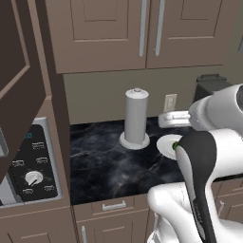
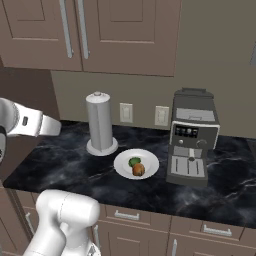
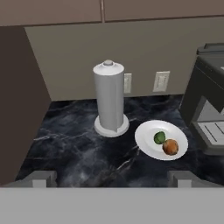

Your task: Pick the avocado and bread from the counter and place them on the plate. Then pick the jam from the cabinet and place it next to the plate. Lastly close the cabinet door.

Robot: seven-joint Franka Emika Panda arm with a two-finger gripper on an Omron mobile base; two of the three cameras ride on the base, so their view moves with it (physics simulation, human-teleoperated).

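**Jam is next; avocado and bread already sit on the plate**

Avocado (image 3: 159, 137) and bread (image 3: 170, 147) lie touching on the white plate (image 3: 148, 144), the bread at about four o'clock from the green ball in my hand view. So I judge the jar in the cabinet (image 2: 125, 30) to be the next pick. I cannot see the jam from here; the wall doors ahead look shut, and the dark panel swung out at the upper left of my left base view may be the open cabinet door (image 1: 21, 71), though that view is too cramped to be sure.

A small jar should be rigid, light and smooth-sided, so slippery. I would take it across the body below the lid, squeezing squarely.

My pincer (image 3: 113, 178) stands wide with nothing between its tips, raised over the near edge of the table (image 3: 74, 148).

Around the plate: the paper-towel holder (image 3: 109, 98) stands just beside it at ten o'clock, and the coffee machine (image 2: 192, 137) is near at three o'clock. The bare stone at six to eight o'clock of the plate looks the easiest spot for the jar.
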